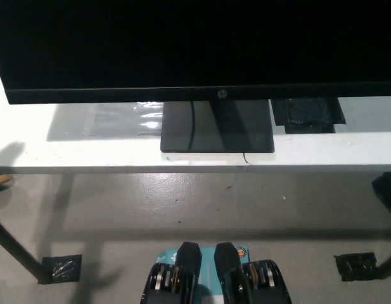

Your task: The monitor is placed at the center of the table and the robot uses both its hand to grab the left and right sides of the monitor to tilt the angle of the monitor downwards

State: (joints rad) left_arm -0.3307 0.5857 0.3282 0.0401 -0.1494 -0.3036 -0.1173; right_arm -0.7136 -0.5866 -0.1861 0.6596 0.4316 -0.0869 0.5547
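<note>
The big black monitor [195,47] fills the top of the frame, its stand [217,126] on the white table [87,149]. Black tape [308,115] lies right of the stand. No robot hand shows.

A white tabletop [87,149] spans the view, with a patch of clear shiny film [128,117] lying on it at the left and a black taped patch [307,115] toward the right. Below is a grey concrete floor [201,202], where a dark table leg [14,250] ends at a piece of black tape [61,268], and a second piece of black tape [356,265] sits at the lower right.
</note>
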